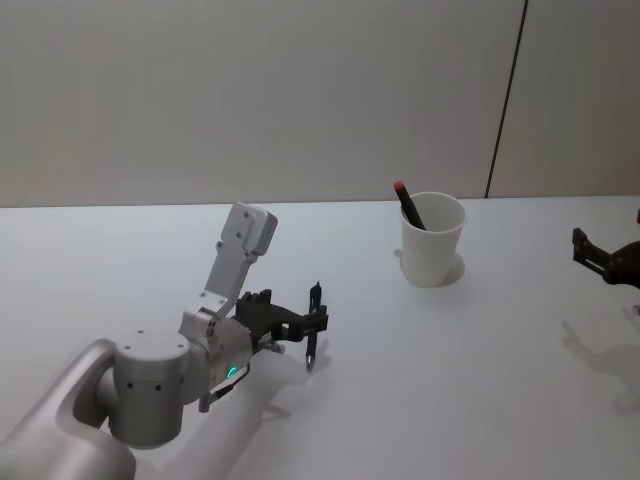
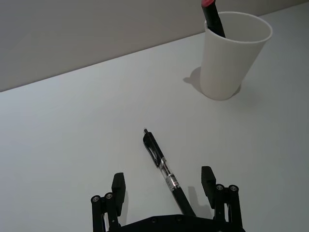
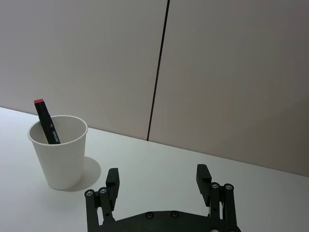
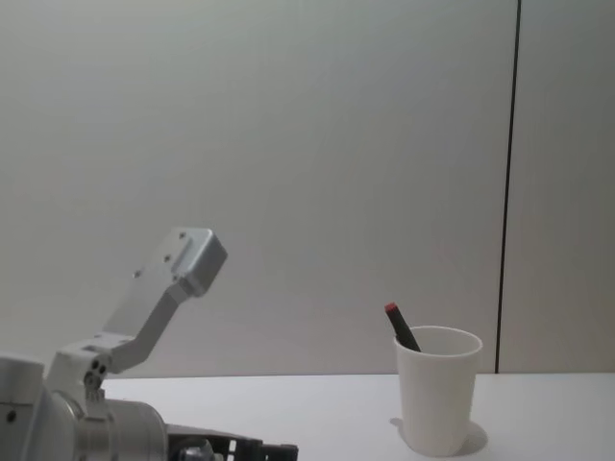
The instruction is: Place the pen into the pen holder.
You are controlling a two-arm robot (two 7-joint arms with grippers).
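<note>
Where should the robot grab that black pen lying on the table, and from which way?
Probably its middle barrel, coming in at a low slant. The slim black pen with a clear section lies flat on the white table, so only its long sides can be pinched. The left gripper hangs open with a finger either side of it; the right gripper sits open, apart.

Pen (image 2: 158, 157): in the left wrist view the rear end passes beneath the body of the left gripper (image 2: 163, 175) and is cut off at the frame edge.

Red-tipped marker (image 1: 408, 203): the lower length is concealed inside the pen holder (image 1: 432, 255), so where it rests cannot be determined.

Right gripper (image 1: 585, 252): truncated by the right edge of the head view.

Left gripper, chest view: cut off by the bottom edge.
</note>
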